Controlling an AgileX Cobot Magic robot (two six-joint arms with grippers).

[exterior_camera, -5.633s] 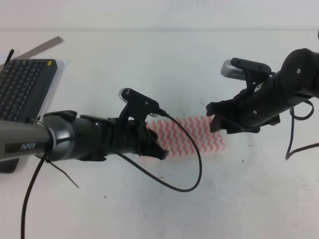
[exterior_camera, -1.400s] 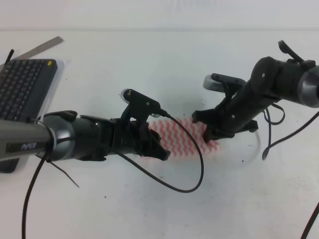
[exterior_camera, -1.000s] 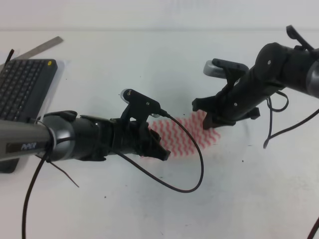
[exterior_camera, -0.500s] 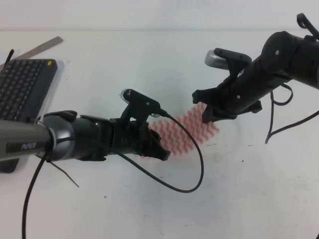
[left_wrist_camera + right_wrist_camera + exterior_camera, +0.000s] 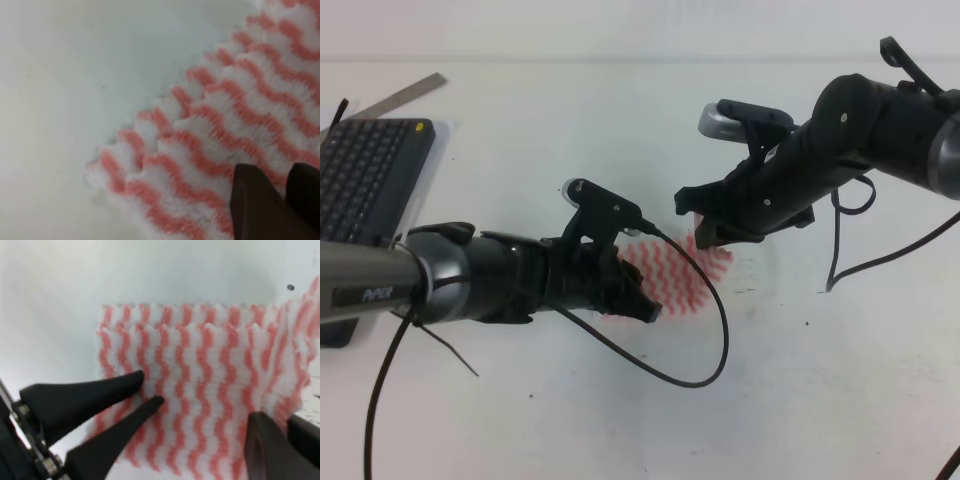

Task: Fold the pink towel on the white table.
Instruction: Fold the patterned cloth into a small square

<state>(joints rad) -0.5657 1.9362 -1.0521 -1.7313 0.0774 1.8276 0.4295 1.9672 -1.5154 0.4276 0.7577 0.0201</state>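
My left end effector (image 5: pixel 638 303) pinches the pink towel's (image 5: pixel 672 278) 9 o'clock end, anchoring it mid-desk (image 5: pixel 620 130); my right end effector (image 5: pixel 708 231) pinches the 3 o'clock edge, raised to fold over.

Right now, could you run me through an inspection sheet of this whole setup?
Surface: white table, a few dark specks.
Job's things: pink towel, right end lifted and carried over the left part.
Clutter: dark keyboard; metal ruler.
Grippers: left gripper pins the towel's left end; right gripper shut on the right edge.
Cables: black cable loops over the towel.
Surroundings: nothing seen.
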